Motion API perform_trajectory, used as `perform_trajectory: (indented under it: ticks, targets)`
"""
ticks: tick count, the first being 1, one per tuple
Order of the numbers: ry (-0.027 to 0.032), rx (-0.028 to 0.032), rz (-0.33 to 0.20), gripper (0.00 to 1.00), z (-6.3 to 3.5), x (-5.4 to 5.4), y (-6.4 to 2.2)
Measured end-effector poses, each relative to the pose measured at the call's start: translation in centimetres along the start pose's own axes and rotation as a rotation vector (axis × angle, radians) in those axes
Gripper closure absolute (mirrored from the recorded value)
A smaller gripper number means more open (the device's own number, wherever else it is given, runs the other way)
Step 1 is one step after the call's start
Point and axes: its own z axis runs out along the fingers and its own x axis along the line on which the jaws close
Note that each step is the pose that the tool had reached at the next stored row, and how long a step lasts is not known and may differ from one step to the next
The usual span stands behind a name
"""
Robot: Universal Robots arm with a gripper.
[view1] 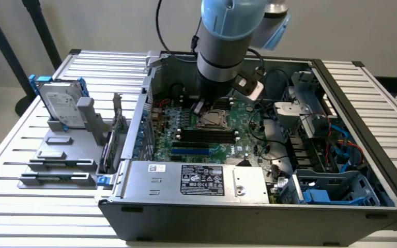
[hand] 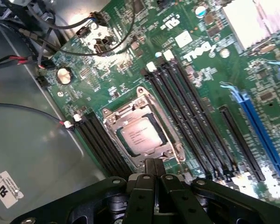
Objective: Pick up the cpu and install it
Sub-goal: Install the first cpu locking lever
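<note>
Pincer [hand: 154, 175] closed, empty, hovering just above the socket [hand: 142, 132] on the motherboard [hand: 196, 60]. The cpu [hand: 140, 133] lies flat inside the socket's metal frame, silver top up. Black memory slots [hand: 196, 121] run on both sides of the socket. In the exterior view the arm [view1: 226, 46] reaches down into the open case [view1: 254, 206] on the table [view1: 40, 206].

Pale wall [view1: 102, 26], slatted white table [view1: 19, 129]
</note>
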Motion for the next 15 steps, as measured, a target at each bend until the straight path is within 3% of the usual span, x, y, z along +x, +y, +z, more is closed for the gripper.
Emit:
perform_trajectory:
  ticks: [5,10,15]
  targets:
    - [0.0004,0.0005,0.000,0.89,-0.62,-1.8,-0.02]
    - [0.0113,0.0123,0.002,0.89,-0.71,-2.3,0.11]
    - [0.0045,0.0237,0.007,0.89,-0.33,-2.5,0.20]
